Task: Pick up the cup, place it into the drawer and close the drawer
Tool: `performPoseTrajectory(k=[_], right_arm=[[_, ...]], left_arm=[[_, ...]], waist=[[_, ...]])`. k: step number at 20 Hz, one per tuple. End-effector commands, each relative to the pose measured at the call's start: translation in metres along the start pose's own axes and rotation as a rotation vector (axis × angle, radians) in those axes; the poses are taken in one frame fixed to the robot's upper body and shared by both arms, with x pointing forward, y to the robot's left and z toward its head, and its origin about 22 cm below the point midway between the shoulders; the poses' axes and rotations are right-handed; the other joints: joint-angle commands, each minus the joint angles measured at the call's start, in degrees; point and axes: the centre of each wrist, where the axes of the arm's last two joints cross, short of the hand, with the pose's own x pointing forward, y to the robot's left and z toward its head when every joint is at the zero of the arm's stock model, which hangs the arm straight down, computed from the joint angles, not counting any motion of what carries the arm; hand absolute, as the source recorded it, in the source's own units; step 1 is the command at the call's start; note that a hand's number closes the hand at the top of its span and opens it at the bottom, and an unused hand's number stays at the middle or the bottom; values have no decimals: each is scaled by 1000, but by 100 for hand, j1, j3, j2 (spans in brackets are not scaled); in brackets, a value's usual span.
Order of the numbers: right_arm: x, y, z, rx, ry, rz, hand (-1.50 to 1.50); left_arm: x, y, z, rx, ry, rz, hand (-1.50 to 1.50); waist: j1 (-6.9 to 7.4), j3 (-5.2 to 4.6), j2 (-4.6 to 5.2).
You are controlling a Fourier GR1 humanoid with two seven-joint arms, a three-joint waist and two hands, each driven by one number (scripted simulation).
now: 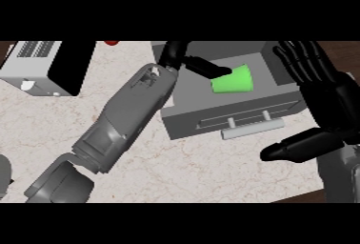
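Drawer (186,125) pulled open at the counter's far side, front panel and pale bar handle (253,127) facing the robot. Green cup (234,81) inside the drawer's compartment, toward its right half, seen side-on with the wider end to the right — lying or tilted, not clear which. Left hand (174,51) reached in over the drawer's left part, touching the cup at its upper left edge; cannot tell whether gripping or already let go. Right hand (325,88) open, fingers straight and up, resting at the view's right just beside the drawer's right side.

Judged step: setting the cup down, closing not yet begun.
- Settle the cup fully below the drawer's walls before releasing.
- Withdraw up and back, away from the cup's side; a sideways brush would likely roll it.
- Clear the left forearm (123,126) first, since it crosses the drawer's left front corner.
- Push flat on the front panel or handle, square to the slide — an off-centre shove may skew the drawer.

Surface: pale marbled counter (211,171), thin veins, looks smooth and hard.

Room: grey box-like appliance (38,66) with a slotted top at far left, well apart from the drawer. Small red thing (111,42) at the far edge, mostly cut off. Dark wood floor (349,47) past the counter's corners.
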Motion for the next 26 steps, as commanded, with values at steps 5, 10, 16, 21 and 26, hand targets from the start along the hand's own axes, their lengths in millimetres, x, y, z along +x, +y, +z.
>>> performPoseTrajectory(k=[5,10,16,21,26], right_arm=[[-4,27,-12,349,-18,-153,150],[-2,24,-7,588,198,58,150],[-6,20,9,574,321,347,-150],[-51,29,31,519,434,491,-150],[-113,47,38,553,542,549,-150]], left_arm=[[13,-2,-1,23,-168,213,-150],[9,1,0,117,-190,272,-150],[2,5,-1,182,-188,265,-150],[7,5,-1,159,-207,330,-150],[-28,10,18,147,-229,379,-150]], waist=[[23,-6,18],[263,-15,-96],[639,-2,-145],[1063,0,-217],[1288,-2,-221]])
